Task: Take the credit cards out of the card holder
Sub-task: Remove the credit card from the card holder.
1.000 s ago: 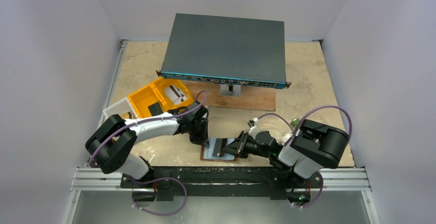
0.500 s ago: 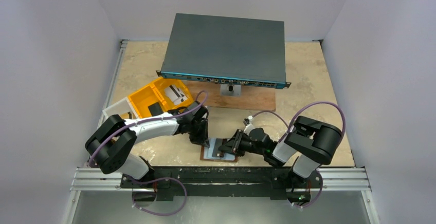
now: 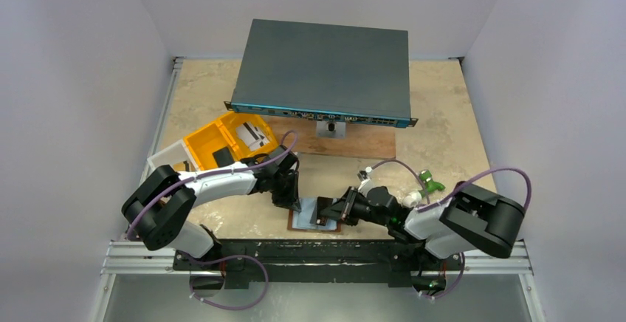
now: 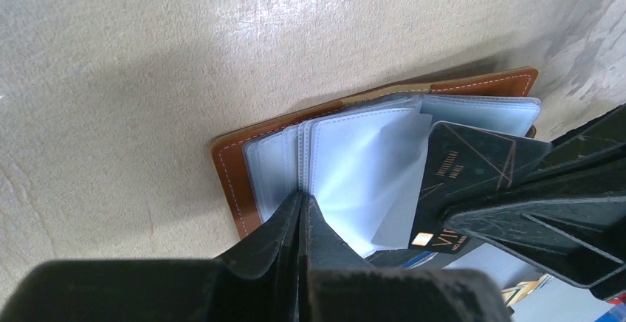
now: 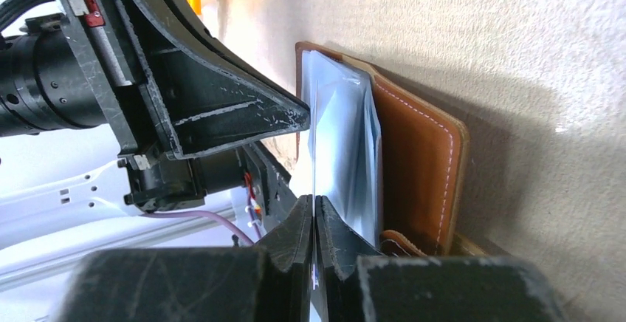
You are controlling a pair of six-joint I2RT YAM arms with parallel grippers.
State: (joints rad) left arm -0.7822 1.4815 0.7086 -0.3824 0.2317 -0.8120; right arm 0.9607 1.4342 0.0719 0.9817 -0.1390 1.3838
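A: Top cam, how's the light?
B: Even, soft, from overhead. Walls [image 3: 74, 78] bright, no glare. Sharp overall, slight bend at the edges.
A: Wrist cams?
B: Left: glare patch on table [image 4: 280, 8], dark shadow alongside card holder [image 4: 229, 178]. Left gripper [image 4: 301, 200] v. close to lens, black and blurred. Right: broad shadow beside holder, right gripper [image 5: 314, 202] out of focus.

Top view, lower centre: card holder [image 3: 303, 220] was partly covered by left gripper [image 3: 294, 205] and right gripper [image 3: 327, 215]; pockets too small to make out. Yellow tray [image 3: 198, 148] contents indistinct.

Left wrist view, right half: black card [image 4: 465, 167] lay partly under the right fingers [image 4: 539, 204], lettering too small to read (lower corner was clear of the left fingers [image 4: 280, 241]).

Right wrist view, bottom centre: whatever sat between the fingertips [image 5: 295, 241] showed edge-on only.
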